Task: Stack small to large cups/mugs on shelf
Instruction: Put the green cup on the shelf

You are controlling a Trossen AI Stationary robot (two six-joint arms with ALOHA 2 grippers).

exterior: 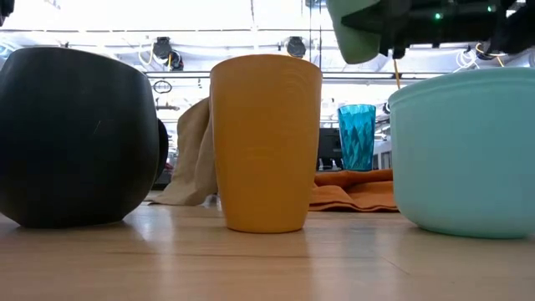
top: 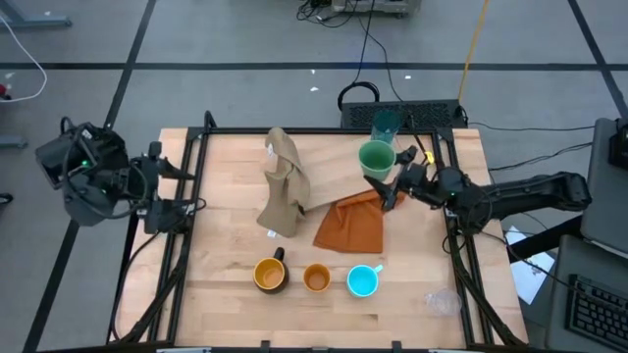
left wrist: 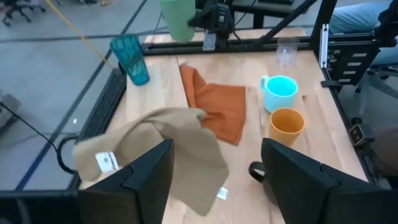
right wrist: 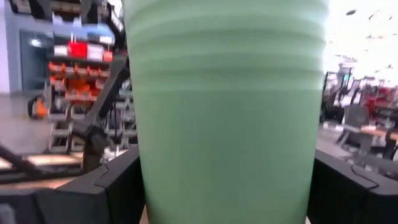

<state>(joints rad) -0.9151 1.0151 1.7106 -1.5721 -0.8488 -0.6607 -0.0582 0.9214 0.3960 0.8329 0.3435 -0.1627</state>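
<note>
**A:** Where was the light green cup (top: 376, 158) at that point?

**B:** Off the table, clamped between the fingers of the right gripper (top: 392, 182), above the far right part of the tabletop, just in front of the teal tumbler (top: 386, 125) and beside the orange cloth (top: 351, 224). In the right wrist view it filled the space between the two fingers.

**A:** How would it handle?

**B:** Light and stiff, I'd judge; smooth faint-ribbed walls that look like plastic, so somewhat slippery. A grip across the mid-wall, as held, seemed sound.

**A:** And the rest?

**B:** The yellow mug (top: 270, 275), small orange cup (top: 316, 278) and cyan mug (top: 362, 281) stood in a row near the front edge. The clear glass (top: 443, 301), front right, looked fragile and hard to see.

**A:** The left gripper (top: 186, 189)?

**B:** Waiting at the left edge, fingers apart, holding nothing.
</note>
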